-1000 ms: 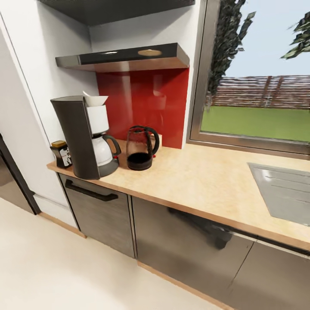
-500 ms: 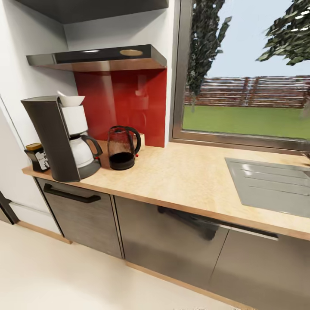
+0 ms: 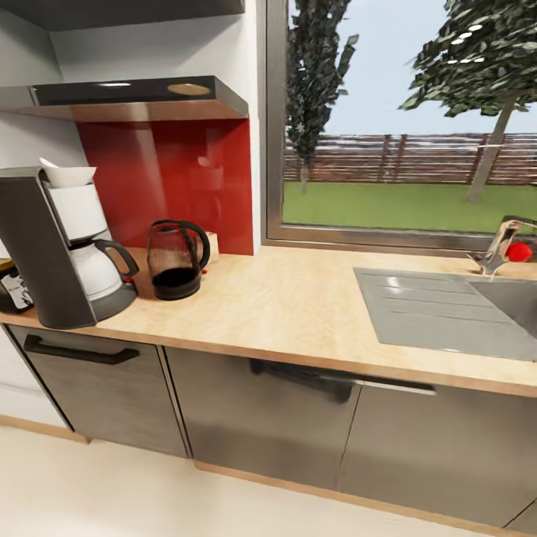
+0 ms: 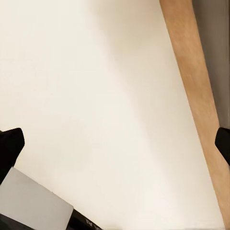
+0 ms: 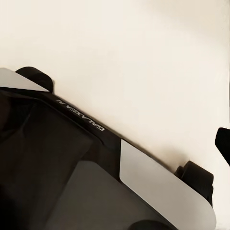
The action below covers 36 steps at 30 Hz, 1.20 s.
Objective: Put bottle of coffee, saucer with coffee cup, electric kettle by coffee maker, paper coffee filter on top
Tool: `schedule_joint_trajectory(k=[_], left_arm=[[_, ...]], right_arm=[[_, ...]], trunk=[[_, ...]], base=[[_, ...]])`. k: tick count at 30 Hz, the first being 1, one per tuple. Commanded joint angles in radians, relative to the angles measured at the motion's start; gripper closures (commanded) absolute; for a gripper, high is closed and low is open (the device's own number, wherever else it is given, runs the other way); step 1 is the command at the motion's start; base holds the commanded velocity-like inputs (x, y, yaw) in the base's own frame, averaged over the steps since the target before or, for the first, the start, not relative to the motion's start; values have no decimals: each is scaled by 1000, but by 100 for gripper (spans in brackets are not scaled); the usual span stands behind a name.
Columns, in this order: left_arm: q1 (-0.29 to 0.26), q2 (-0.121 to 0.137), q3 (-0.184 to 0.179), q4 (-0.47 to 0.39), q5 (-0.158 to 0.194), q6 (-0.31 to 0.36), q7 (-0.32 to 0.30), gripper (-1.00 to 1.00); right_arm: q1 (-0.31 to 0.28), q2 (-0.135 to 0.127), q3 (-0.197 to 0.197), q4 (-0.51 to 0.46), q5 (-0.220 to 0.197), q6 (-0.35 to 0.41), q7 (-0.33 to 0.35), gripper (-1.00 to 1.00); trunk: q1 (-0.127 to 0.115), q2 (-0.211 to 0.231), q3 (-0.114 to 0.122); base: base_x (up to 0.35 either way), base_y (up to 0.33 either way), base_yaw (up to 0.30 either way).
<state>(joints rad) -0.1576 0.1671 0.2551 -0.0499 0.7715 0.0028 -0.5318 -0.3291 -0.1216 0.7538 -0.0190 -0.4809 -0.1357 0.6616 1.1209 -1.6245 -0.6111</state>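
Observation:
The coffee maker [image 3: 45, 250] stands at the left end of the light wood countertop [image 3: 298, 306], with a white paper coffee filter [image 3: 67, 175] resting on its top. The bottle of coffee [image 3: 13, 287] peeks out just left of it, partly cut off by the picture's edge. The electric kettle [image 3: 175, 259] stands close on its right. Above them hangs the glossy black kitchen shelf [image 3: 134, 93]. The saucer and the coffee cup are out of view. My left gripper [image 4: 115, 146] is open over pale floor. My right gripper [image 5: 115, 143] is open above the robot's own dark base.
A grey steel sink [image 3: 447, 309] with a faucet [image 3: 501, 246] is set into the counter's right part, below a large window. Dark grey cabinets [image 3: 261, 418] run under the worktop. A red backsplash [image 3: 171, 179] covers the wall behind the kettle.
The head camera has swung to the right, so the whole scene has slid left and the sink and faucet have come into view. The things on the counter have not moved.

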Motion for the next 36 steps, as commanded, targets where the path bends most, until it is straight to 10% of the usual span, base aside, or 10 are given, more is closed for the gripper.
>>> schedule_joint_trajectory(k=[1, 36], left_arm=[[0, 0, 8, 1, -5, 0, -4, -100], [0, 0, 7, 1, -5, 0, -3, -100]], right_arm=[[-1, 0, 9, 1, -7, -4, 3, -100], [-1, 0, 9, 1, -7, -4, 1, -100]], trunk=[[0, 0, -1], [0, 0, -1]], base=[[0, 0, -263], [-7, -34, -236]])
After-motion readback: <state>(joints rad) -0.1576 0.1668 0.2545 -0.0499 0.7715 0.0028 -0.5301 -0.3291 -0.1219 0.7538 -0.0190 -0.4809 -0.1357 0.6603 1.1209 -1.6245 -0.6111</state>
